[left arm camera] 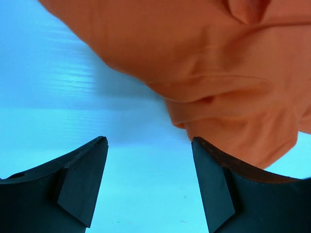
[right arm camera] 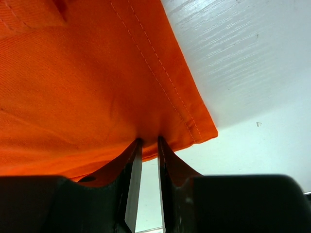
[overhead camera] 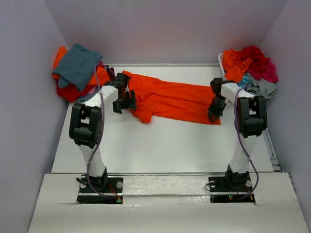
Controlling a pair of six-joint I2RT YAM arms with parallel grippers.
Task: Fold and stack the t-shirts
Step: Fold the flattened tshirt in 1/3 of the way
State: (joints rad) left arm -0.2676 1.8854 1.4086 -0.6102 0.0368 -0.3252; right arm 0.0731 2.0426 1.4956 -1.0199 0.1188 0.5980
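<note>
From above, a soft, bright orange t-shirt (overhead camera: 170,99) lies stretched across the flat white worktop (overhead camera: 160,145), apparently drawn out long so it can be smoothed before folding. The left claw (overhead camera: 129,101) hovers at the orange t-shirt's left end and the right claw (overhead camera: 214,114) sits on its right corner, one arm at each end so the cloth can be pulled taut between them. Beyond the orange t-shirt's left end is a loose pile of shirts topped by a teal-grey shirt (overhead camera: 80,65), probably the stack being built. Beyond its right end a white plastic bin (overhead camera: 221,60) holds a tumbled heap of red (overhead camera: 253,54), orange, magenta, turquoise and grey shirts that look unfolded. In the left wrist view, the left claw (left arm camera: 148,145) stands wide open and holds nothing, with the orange t-shirt (left arm camera: 194,63) bunched just past its fingers, one of which may brush the cloth. In the right wrist view, the right claw (right arm camera: 149,145) is nearly closed, pinching the orange t-shirt (right arm camera: 73,87) beside its stitched hem corner, likely to anchor that end against the worktop (right arm camera: 252,73).
</note>
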